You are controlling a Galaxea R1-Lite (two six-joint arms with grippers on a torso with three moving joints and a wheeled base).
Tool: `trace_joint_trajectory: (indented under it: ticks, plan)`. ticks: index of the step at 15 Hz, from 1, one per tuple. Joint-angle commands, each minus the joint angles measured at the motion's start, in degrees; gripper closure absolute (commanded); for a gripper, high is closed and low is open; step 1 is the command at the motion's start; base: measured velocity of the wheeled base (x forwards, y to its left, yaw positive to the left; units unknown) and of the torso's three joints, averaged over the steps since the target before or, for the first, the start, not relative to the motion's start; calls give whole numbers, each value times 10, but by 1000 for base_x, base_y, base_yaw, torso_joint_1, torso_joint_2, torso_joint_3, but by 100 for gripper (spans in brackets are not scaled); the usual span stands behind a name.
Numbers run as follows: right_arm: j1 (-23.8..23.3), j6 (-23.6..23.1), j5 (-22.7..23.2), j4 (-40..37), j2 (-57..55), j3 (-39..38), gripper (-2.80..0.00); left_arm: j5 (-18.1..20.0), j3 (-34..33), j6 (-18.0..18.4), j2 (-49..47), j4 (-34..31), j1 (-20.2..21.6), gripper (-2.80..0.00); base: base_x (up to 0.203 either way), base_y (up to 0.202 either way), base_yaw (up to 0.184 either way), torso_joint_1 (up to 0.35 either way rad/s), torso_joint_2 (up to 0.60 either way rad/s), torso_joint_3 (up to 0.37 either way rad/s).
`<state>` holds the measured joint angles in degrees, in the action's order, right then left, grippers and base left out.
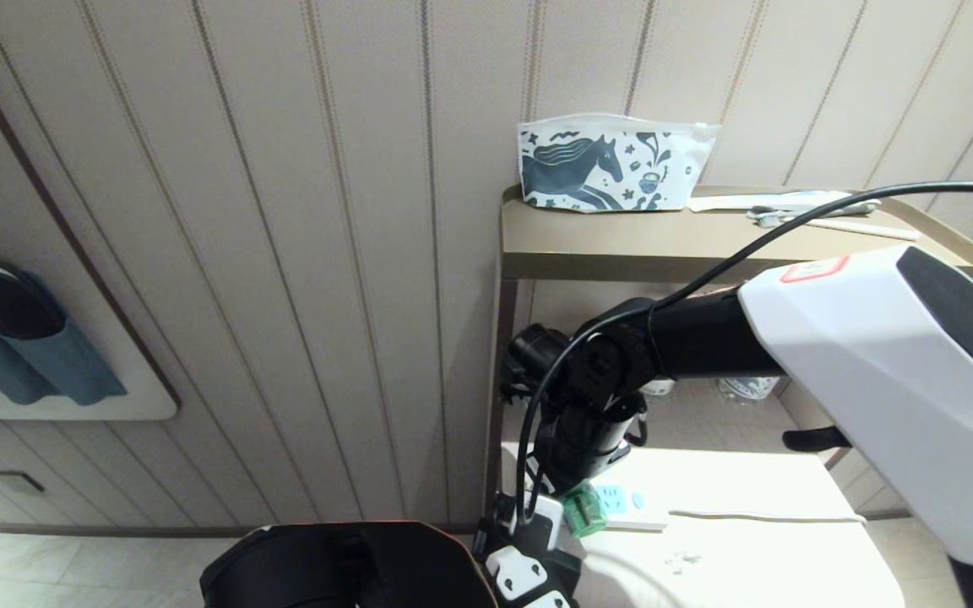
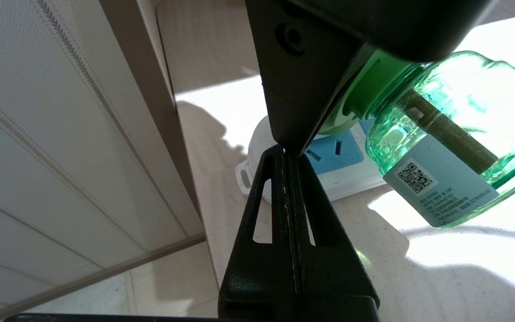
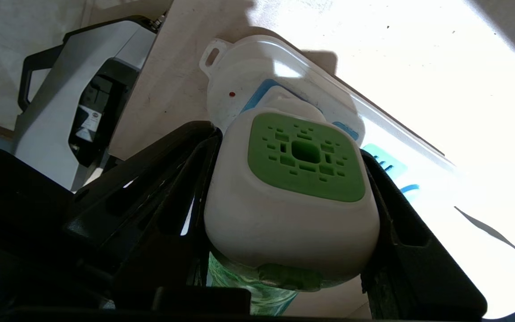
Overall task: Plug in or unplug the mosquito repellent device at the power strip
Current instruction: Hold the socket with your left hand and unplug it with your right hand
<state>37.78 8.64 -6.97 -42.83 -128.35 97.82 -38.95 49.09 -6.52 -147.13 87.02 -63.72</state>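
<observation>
here, at the far left of the head view, blue slippers (image 1: pixel 5 338) sit in a wall pocket, well apart from the work. moving right along the bottom edge, the left gripper (image 1: pixel 529 540) hangs at lower centre; the left wrist view shows its fingers (image 2: pixel 291 214) pressed flat together with nothing between them, their tips almost touching the dark finger of the other gripper just beside the end of the power strip (image 2: pixel 329 179).

just right of that, the right gripper (image 1: pixel 579 481) reaches down from the big white arm that fills the right side of the frame. its jaws are clamped on the white head of the mosquito repellent device (image 3: pixel 291 201), one finger on each flank, the green vented face between them. the green bottle (image 2: pixel 454 134) sticks out sideways over the tabletop (image 1: pixel 748 540). the device's back sits over the end socket of the strip; whether the prongs are seated is hidden.

for this step, the move should run straight along the prong axis, square to the blue socket face, with no twist, since the bottle's weight levers the head sideways. the strip is light and lies loose, so the closed left fingers could press its end down to stop it lifting or sliding.

farther right and higher, a horse-print pouch (image 1: pixel 613 165) rests on the upper shelf (image 1: pixel 622 245).
</observation>
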Motion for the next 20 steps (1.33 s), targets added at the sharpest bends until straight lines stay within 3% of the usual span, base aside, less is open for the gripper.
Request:
trace_joint_trajectory:
  ticks: [1,20]
  plan:
    - [1,0,9,-2,-2,0,0,-3,1,-1,1,25,0,0,0,0,0,0,0,0]
    - [-5,1,26,-2,-2,16,0,-1,9,-2,-26,25,-9,0,0,0,0,0,0,0]
